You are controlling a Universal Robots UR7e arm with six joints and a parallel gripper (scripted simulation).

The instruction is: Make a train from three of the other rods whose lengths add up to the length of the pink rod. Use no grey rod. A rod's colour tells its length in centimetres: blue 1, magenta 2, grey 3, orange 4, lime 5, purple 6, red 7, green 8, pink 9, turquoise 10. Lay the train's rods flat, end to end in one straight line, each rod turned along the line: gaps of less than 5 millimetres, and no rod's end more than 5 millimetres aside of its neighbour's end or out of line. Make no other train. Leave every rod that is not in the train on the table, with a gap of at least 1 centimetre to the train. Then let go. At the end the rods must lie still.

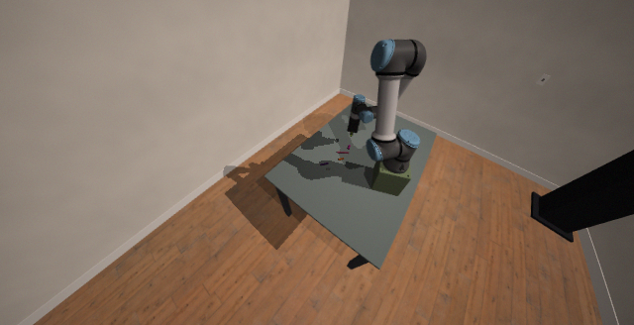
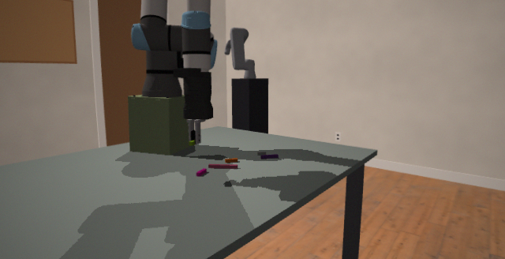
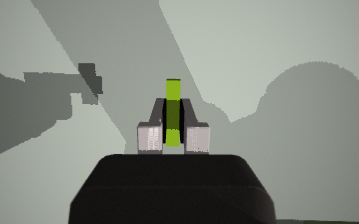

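Observation:
My gripper (image 3: 172, 112) is shut on the lime rod (image 3: 173, 111), which lies level between the fingers and sticks out ahead of them in the wrist view. In the exterior view the gripper (image 2: 195, 136) hangs a little above the table beside the green base block, with the lime rod (image 2: 192, 142) at its tips. On the table lie the pink rod (image 2: 223, 166), an orange rod (image 2: 231, 159), a magenta rod (image 2: 201, 172), a purple rod (image 2: 270, 156) and a small dark rod (image 2: 227, 184). In the top view the gripper (image 1: 352, 132) is at the table's far side.
The arm's olive base block (image 2: 158, 124) stands right next to the gripper. The gripper's shadow lies on the table ahead and to the left in the wrist view. The table's right edge (image 2: 300, 204) drops to the wooden floor.

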